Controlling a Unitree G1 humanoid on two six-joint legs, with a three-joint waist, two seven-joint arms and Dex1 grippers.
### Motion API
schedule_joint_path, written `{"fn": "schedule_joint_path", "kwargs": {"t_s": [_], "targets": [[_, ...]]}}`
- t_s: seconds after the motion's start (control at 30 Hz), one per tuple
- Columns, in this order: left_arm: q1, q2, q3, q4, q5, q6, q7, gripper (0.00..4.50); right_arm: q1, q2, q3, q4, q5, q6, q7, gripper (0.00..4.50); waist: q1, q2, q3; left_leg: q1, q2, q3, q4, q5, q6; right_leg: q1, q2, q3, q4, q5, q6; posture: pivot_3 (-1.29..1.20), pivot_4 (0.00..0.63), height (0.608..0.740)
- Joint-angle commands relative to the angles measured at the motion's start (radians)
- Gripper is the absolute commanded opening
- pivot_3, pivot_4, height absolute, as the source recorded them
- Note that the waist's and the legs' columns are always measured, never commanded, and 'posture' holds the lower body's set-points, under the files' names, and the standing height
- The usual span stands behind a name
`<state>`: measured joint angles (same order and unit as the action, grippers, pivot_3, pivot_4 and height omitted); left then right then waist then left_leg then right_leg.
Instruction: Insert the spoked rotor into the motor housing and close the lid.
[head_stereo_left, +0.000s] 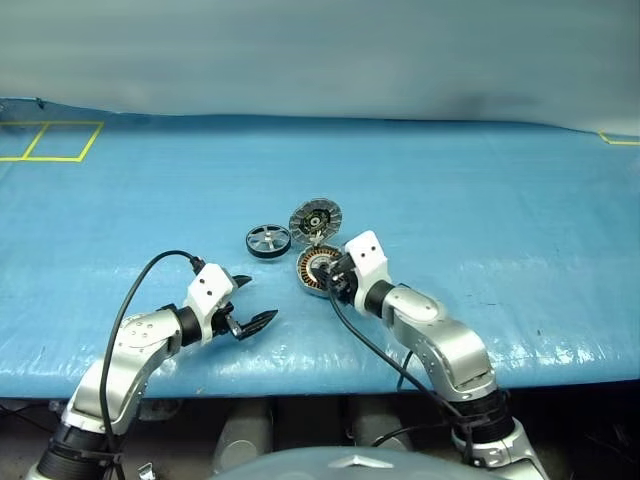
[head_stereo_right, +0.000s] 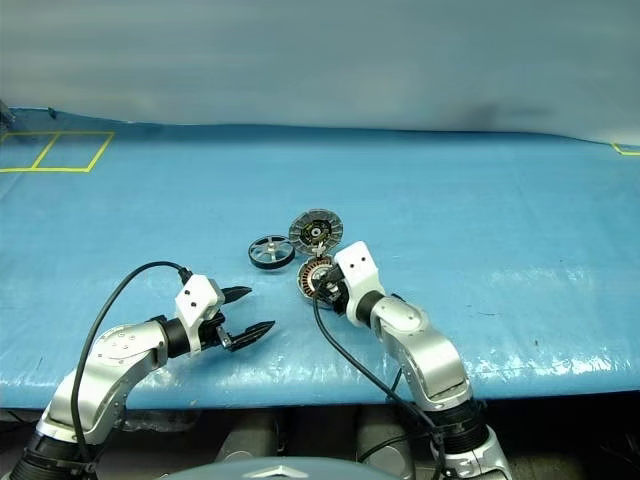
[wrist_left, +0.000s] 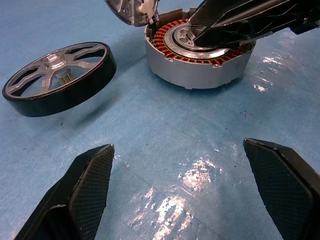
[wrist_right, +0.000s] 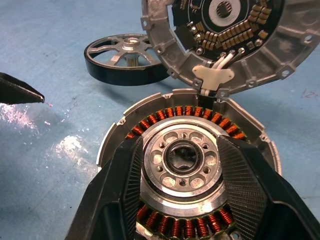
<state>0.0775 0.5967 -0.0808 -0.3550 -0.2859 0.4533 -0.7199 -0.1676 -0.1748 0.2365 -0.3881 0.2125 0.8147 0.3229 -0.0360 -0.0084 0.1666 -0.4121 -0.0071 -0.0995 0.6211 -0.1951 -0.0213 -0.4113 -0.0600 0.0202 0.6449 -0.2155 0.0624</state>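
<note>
Right now: right end effector (wrist_right: 182, 200) over the motor housing (wrist_right: 150, 125).
Its fingers straddle the silver centre, partly open, gripping nothing; lid (wrist_right: 280, 55) stands open; spoked rotor (head_stereo_left: 268, 240) lies beside; left end effector (head_stereo_left: 256, 302) fully open, empty.

Blue tarp (head_stereo_left: 480, 200) spread over the work surface, yellow tape squares (head_stereo_left: 50, 141) at far left, plain grey wall (head_stereo_left: 320, 50) behind

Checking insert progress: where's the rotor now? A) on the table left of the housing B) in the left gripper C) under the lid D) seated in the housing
A: the rotor lies flat on the table beside the housing, whose copper windings and hub show bare, with the lid up and the left gripper open and empty.
</note>
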Motion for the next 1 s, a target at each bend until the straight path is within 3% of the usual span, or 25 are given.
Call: {"fn": "schedule_joint_path", "kwargs": {"t_s": [0.03,0.17,0.2,1.0], "targets": [[0.001,0.002,0.016,-0.036,-0.006,-0.006,0.002,4.50,-0.001,0.014,-0.034,-0.079,0.038,0.016,-0.004,1.52,-0.001,0.000,0.000,0.000,0.000,0.000,0.000,0.000,0.000,0.000,0.000,0.000,0.000,0.000,0.000,0.00,0.150,0.740],[-0.002,0.001,0.013,-0.032,-0.005,-0.007,0.001,4.50,-0.005,0.012,-0.037,-0.111,0.043,0.037,-0.017,0.19,-0.001,0.000,0.000,0.000,0.000,0.000,0.000,0.000,0.000,0.000,0.000,0.000,0.000,0.000,0.000,0.00,0.150,0.740],[-0.004,0.000,0.012,-0.030,-0.005,-0.007,0.001,4.50,-0.008,0.007,-0.029,-0.112,0.034,0.043,-0.022,0.03,-0.001,0.000,0.000,0.000,0.000,0.000,0.000,0.000,0.000,0.000,0.000,0.000,0.000,0.000,0.000,0.00,0.150,0.740],[0.000,0.008,0.015,-0.035,-0.004,-0.006,-0.003,4.50,-0.047,0.025,0.027,0.001,-0.016,0.017,-0.059,0.03,-0.001,0.000,0.000,0.000,0.000,0.000,0.000,0.000,0.000,0.000,0.000,0.000,0.000,0.000,0.000,0.00,0.150,0.740]]}}
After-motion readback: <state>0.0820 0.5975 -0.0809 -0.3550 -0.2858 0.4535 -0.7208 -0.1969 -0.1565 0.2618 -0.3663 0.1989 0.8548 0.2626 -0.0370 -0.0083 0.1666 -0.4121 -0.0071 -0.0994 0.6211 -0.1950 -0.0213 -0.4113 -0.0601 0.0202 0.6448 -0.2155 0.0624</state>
